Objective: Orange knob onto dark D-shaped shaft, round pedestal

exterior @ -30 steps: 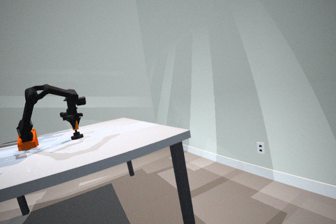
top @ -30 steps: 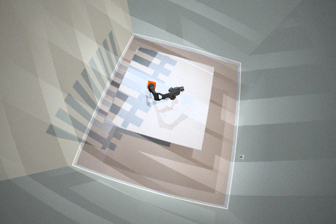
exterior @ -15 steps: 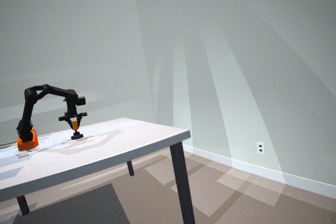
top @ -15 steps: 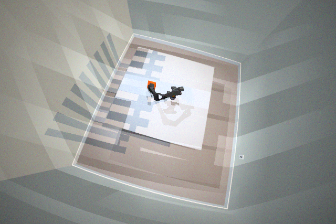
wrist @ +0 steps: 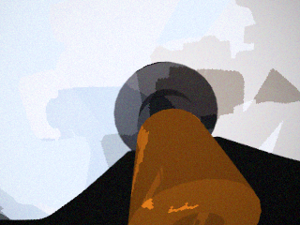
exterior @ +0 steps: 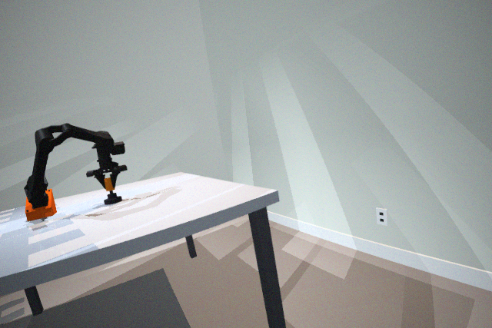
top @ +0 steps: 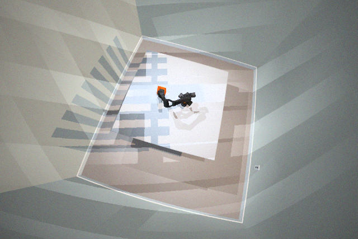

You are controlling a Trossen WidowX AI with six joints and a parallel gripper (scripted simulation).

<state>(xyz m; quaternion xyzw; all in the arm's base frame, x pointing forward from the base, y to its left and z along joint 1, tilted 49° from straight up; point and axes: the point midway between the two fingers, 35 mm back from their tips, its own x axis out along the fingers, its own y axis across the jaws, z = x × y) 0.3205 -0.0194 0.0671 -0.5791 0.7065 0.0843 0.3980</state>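
Note:
My gripper (exterior: 108,183) is shut on the orange knob (exterior: 108,183) (wrist: 190,190) and holds it upright. The knob hangs directly over the round dark pedestal (exterior: 112,199) (wrist: 133,105) on the white table (exterior: 186,201). In the wrist view the knob's far end covers the middle of the pedestal, and a dark curved edge of the shaft (wrist: 157,97) shows just beyond it. The shaft's flat side is hidden. I cannot tell whether the knob touches the shaft. From overhead, the gripper (top: 189,102) is a small dark shape right of the arm's base.
The arm's orange base (exterior: 39,207) (top: 161,89) stands on the table's left part. The table's near edge and dark legs (exterior: 266,264) show in the side view. A wall socket (exterior: 380,215) sits low on the right wall.

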